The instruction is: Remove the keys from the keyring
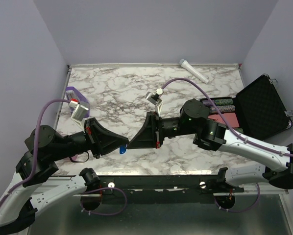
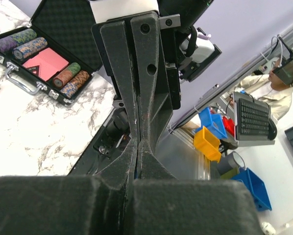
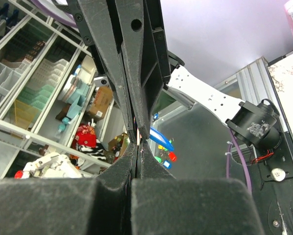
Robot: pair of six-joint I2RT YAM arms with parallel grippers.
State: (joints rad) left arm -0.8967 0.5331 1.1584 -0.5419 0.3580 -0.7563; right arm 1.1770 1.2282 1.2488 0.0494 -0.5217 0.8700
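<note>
My two grippers meet tip to tip above the front middle of the marble table [image 1: 185,81]. My left gripper [image 1: 123,144] is shut, and the blue oval tag of the keyring [image 1: 122,151] hangs just under its tip. The tag also shows in the right wrist view [image 3: 162,140], sticking out beside the left gripper's tip. My right gripper [image 1: 132,144] is shut too; in its wrist view [image 3: 138,147] a thin pale sliver of metal, apparently the key, sits between its tips. In the left wrist view my left gripper [image 2: 136,147] is closed. The ring itself is hidden.
An open black case [image 1: 260,105] with rolls of poker chips [image 1: 219,103] stands at the right; it also shows in the left wrist view [image 2: 43,54]. A white tube [image 1: 194,71] lies at the back right. A purple basket sits at the left edge.
</note>
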